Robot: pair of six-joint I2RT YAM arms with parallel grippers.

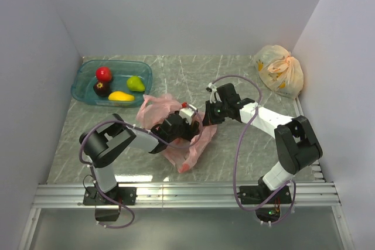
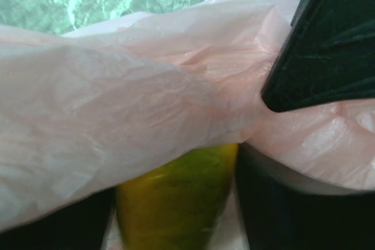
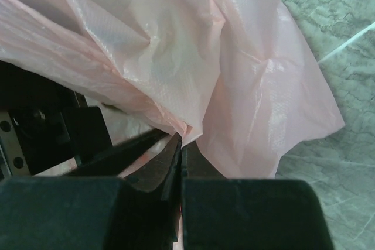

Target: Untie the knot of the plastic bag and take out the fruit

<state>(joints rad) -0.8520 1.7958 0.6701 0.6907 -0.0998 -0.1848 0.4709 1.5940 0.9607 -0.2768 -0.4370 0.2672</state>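
Note:
The pink plastic bag (image 1: 181, 147) lies crumpled at the table's middle. My left gripper (image 1: 177, 125) reaches into it. In the left wrist view the gripper (image 2: 176, 197) is closing around a yellow-green fruit (image 2: 176, 209), with pink plastic (image 2: 117, 103) draped over it. My right gripper (image 1: 206, 115) is at the bag's right side. In the right wrist view it (image 3: 183, 140) is shut on a fold of the bag's edge (image 3: 193, 124). A red apple (image 1: 104, 74), a dark purple fruit (image 1: 101, 88), a yellow oblong fruit (image 1: 121, 96) and a green pear (image 1: 136, 84) lie in the blue tray (image 1: 82, 83).
The blue tray stands at the back left. A pale yellow bag with orange print (image 1: 280, 69) sits at the back right corner. White walls close in three sides. The right gripper's black finger (image 2: 328, 45) shows close in the left wrist view.

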